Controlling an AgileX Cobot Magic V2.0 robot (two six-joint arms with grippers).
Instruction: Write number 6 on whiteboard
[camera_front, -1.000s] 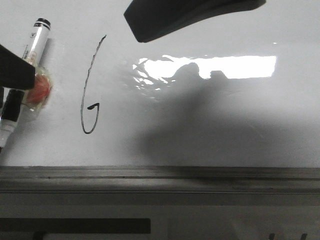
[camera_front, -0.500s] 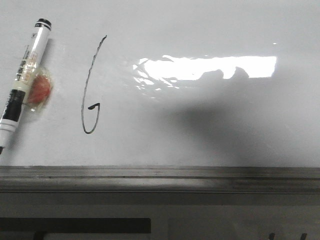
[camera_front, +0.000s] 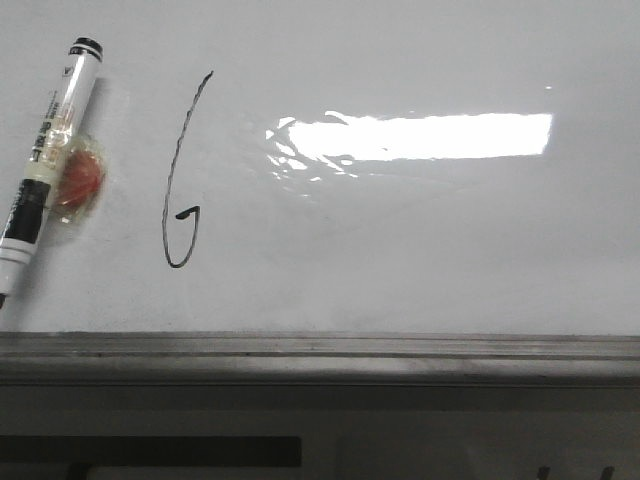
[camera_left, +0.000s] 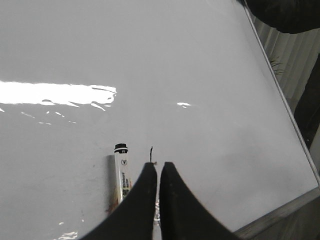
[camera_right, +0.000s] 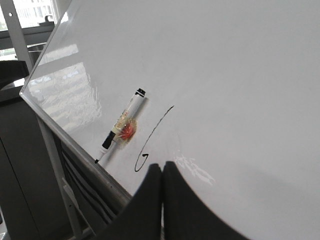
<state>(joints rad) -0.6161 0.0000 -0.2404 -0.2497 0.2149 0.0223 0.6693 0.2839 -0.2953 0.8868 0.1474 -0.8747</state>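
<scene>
The number 6 (camera_front: 180, 175), a thin black slanted stroke with a small loop, is drawn on the whiteboard (camera_front: 420, 250). A marker (camera_front: 50, 150) with a red blob taped to it lies on the board left of the numeral, apart from it. Neither gripper shows in the front view. In the left wrist view my left gripper (camera_left: 158, 164) is shut and empty above the board, with the marker (camera_left: 121, 167) beside it and only the top of the 6 (camera_left: 151, 152) visible. My right gripper (camera_right: 162, 165) is shut and empty, clear of the 6 (camera_right: 150, 137) and marker (camera_right: 122, 127).
A grey metal ledge (camera_front: 320, 355) runs along the board's near edge. A bright glare patch (camera_front: 420, 135) lies right of the numeral. The board's stand bars (camera_right: 60, 180) show beside the right gripper.
Both dark arms that reached over the board one second ago have left the front view, and their shadows have faded. The marker and the 6 have not moved.
</scene>
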